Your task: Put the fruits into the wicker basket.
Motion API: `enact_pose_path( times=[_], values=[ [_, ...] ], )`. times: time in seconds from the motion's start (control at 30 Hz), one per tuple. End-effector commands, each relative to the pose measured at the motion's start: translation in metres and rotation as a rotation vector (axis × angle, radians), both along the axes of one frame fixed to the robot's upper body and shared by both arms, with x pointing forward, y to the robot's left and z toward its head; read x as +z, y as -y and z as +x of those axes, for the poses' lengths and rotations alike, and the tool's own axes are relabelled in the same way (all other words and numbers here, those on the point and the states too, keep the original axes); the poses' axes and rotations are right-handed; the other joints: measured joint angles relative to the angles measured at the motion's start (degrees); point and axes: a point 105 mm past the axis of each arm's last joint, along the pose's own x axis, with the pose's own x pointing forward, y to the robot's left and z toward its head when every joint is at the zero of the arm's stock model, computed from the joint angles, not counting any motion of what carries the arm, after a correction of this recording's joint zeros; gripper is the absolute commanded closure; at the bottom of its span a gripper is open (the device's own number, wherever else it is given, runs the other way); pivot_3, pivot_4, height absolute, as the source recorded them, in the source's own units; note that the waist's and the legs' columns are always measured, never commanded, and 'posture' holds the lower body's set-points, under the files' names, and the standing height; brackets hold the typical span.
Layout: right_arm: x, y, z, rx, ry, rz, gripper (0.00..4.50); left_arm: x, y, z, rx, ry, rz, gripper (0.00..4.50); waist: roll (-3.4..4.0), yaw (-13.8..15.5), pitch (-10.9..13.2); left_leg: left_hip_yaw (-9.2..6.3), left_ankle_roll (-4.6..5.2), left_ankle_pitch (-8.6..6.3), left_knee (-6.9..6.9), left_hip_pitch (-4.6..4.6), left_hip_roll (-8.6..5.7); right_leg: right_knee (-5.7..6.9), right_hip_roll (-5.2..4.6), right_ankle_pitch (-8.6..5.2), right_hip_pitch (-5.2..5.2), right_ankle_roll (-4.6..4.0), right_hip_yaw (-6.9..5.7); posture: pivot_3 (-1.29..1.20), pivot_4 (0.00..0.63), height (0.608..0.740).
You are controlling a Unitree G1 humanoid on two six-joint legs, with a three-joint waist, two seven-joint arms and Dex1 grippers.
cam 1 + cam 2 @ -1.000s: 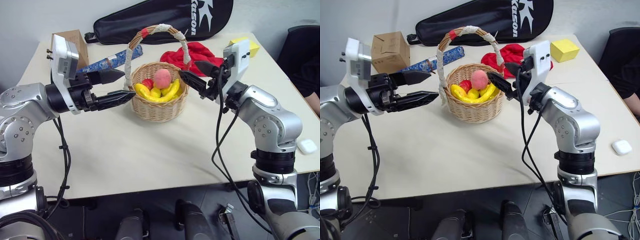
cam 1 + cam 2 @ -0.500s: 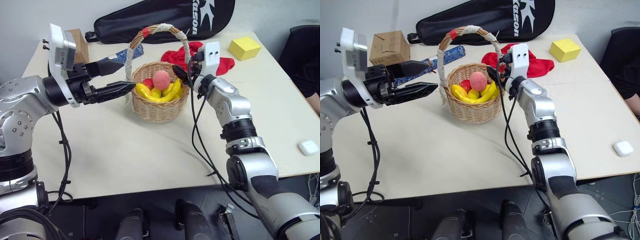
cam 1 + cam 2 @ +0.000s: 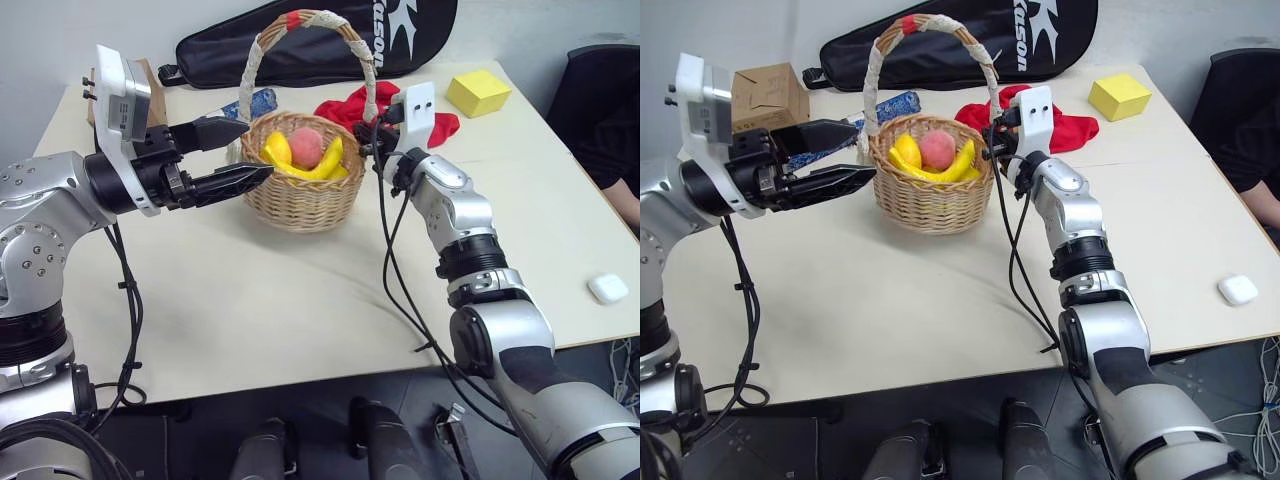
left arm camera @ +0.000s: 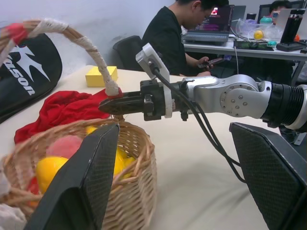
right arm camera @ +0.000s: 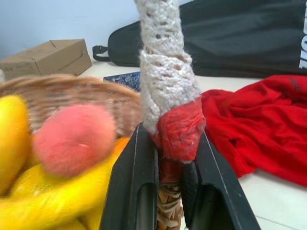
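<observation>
The wicker basket (image 3: 298, 195) hangs just above the table with a pinkish peach (image 3: 305, 147), a yellow banana (image 3: 328, 163) and an orange-yellow mango (image 3: 274, 150) inside it. My right gripper (image 3: 366, 147) is shut on the basket's handle (image 5: 165, 72) just above the right rim, both fingers clamping the red-taped part. The peach (image 5: 74, 139) lies close beside that grip. My left gripper (image 3: 252, 151) is held open at the basket's left side, level with the rim, and nothing is between its fingers (image 4: 91, 182).
Behind the basket lie a black racket bag (image 3: 320, 45), a red cloth (image 3: 425, 118), a blue patterned tube (image 3: 885, 105) and a cardboard box (image 3: 765, 95). A yellow block (image 3: 478, 92) sits far right, a white case (image 3: 608, 288) near the right edge. A seated person (image 4: 175, 33) is beyond the table.
My right gripper came in from beside the basket and shut on the handle's right base. The basket has since shifted left and its handle stands higher. The left gripper has kept still.
</observation>
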Motion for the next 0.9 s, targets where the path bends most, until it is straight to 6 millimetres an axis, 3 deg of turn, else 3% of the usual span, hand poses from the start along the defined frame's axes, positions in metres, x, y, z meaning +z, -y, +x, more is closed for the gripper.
enact_pose_path(
  times=[0.03,0.23,0.4,0.47,0.73,0.9],
  values=[
    [0.042,0.018,-0.022,0.032,0.147,0.084,4.27,0.011,0.005,-0.004,-0.038,0.052,-0.02,0.66,0.0,0.11,0.0,0.0,0.0,0.0,-0.03,0.0,0.0,-0.02,0.0,0.0,0.0,0.0,0.0,0.0,0.15,0.74],
    [0.053,0.095,-0.066,-0.133,0.238,0.027,4.27,0.009,0.023,-0.006,-0.149,0.045,-0.042,0.66,0.0,2.07,0.0,-0.05,0.02,0.01,-0.07,-0.07,-0.07,-0.14,-0.03,0.0,0.0,0.01,-0.05,0.0,0.15,0.74],
    [0.039,0.198,-0.11,-0.438,0.181,-0.122,4.27,0.006,0.033,0.002,-0.209,0.045,-0.07,0.66,0.0,3.41,0.0,-0.08,0.06,0.02,-0.08,-0.11,-0.11,-0.26,-0.02,0.02,0.04,0.04,-0.1,0.0,0.15,0.74],
    [0.033,0.222,-0.119,-0.522,0.152,-0.139,4.27,0.006,0.036,0.004,-0.223,0.044,-0.075,0.66,0.0,3.26,0.0,0.1,0.06,0.02,-0.07,-0.02,-0.09,-0.25,0.0,0.02,0.03,0.05,-0.02,0.0,0.15,0.74],
    [0.001,0.274,-0.131,-0.724,0.097,-0.059,4.27,0.006,0.043,0.004,-0.294,0.035,-0.081,0.66,0.0,1.55,0.0,0.28,0.02,0.2,-0.08,0.27,-0.01,0.08,0.06,0.08,0.09,0.02,0.17,0.0,0.15,0.74],
    [-0.005,0.28,-0.139,-0.72,0.103,-0.005,2.7,0.009,0.044,0.002,-0.319,0.038,-0.081,0.66,0.0,1.78,0.0,0.23,0.08,0.23,-0.08,0.2,-0.09,0.03,-0.02,0.08,0.09,0.03,0.15,0.0,0.15,0.74]
  ],
)
